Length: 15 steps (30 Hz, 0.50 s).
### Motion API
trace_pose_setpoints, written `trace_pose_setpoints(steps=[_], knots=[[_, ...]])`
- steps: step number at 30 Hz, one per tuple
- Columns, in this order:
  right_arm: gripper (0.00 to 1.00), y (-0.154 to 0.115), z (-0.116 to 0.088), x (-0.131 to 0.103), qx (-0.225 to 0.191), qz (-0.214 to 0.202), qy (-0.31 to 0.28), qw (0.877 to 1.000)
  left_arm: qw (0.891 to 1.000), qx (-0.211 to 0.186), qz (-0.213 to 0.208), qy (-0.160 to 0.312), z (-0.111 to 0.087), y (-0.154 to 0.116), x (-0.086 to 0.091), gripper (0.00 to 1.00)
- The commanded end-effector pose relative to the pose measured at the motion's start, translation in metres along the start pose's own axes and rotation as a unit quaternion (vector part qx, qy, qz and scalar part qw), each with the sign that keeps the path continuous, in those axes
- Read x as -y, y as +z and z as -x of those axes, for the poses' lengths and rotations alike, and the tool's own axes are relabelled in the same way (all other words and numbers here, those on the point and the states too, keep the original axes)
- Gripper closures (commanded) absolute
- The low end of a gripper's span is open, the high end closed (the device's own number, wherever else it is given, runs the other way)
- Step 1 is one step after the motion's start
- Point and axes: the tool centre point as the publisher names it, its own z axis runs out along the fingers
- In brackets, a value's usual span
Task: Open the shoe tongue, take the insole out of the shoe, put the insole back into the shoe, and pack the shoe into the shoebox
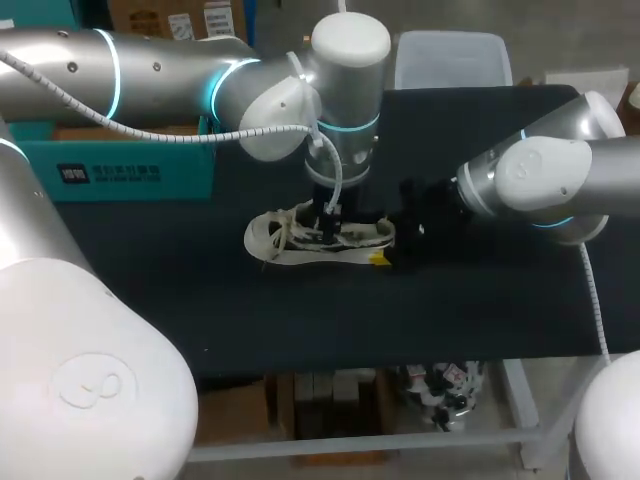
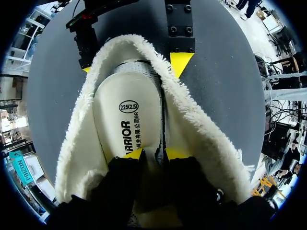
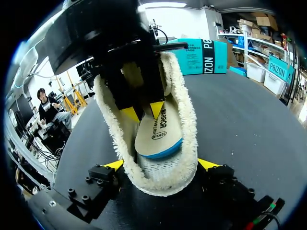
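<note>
Reaches for white printed insole (image 2: 127, 120) with left tool (image 2: 154, 154) inside cream fleece-lined shoe (image 2: 201, 129); clamps heel with right tool (image 3: 161, 164).

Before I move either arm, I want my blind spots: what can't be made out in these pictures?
Tongue and toe of the shoe: both wrist views, hidden behind the left gripper.
Whether the left gripper grips the insole: left wrist view, its own body covers the contact.
Opening of the shoebox: head view, the left arm crosses it.
The right gripper: head view, black against the black table.
</note>
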Motion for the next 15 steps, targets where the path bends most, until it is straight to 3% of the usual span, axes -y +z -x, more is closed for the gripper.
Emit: trace_pose_setpoints(steps=[1,15], knots=[[1.00,0.002,0.003,0.006,-0.002,0.001,0.000,1.000,1.000,0.010,0.003,-0.002,0.004,0.079,0.004,0.70],[1.00,0.002,0.003,0.006,-0.002,0.001,0.000,1.000,0.999,0.048,-0.013,0.003,0.041,0.094,-0.002,0.66]])
